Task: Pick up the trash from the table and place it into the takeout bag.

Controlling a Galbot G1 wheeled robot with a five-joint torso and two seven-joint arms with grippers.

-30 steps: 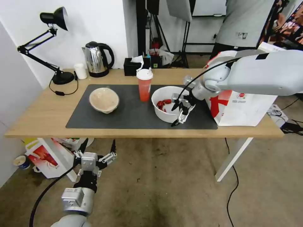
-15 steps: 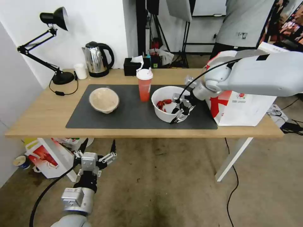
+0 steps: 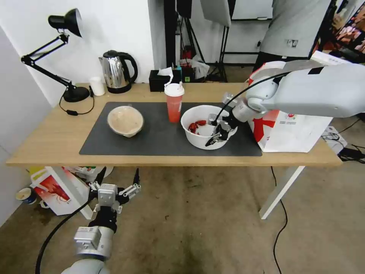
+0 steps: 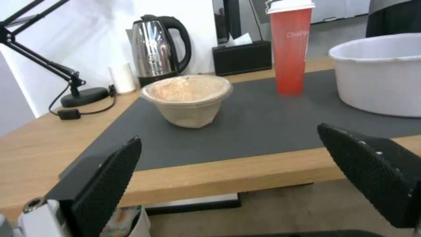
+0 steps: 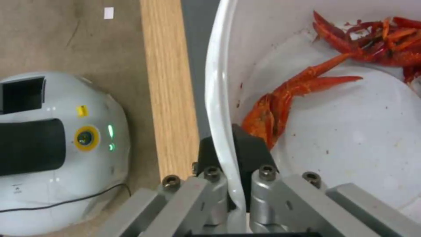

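Desk (image 3: 57, 133) ahead: my right gripper (image 5: 229, 158) pinches white bowl (image 3: 197, 140) rim, one finger inside, for lifting; left gripper (image 3: 117, 182) w/ fingers spread, parked below.

bench (image 3: 45, 140): light wood grain, white legs
mat (image 3: 159, 137): plain dark grey
large bowl (image 3: 197, 139): white plastic, with red-orange scraps (image 5: 281, 105) inside
cup (image 3: 174, 106): translucent red, white lid
paper bowl (image 3: 125, 121): mottled beige
takeout bag (image 3: 296, 131): white with red print and a small round red logo
right gripper (image 3: 217, 137): silver metal, black jaws
left gripper (image 3: 118, 179): silver, black textured pads (image 4: 110, 177)
kettle (image 3: 116, 71): shiny steel, black handle
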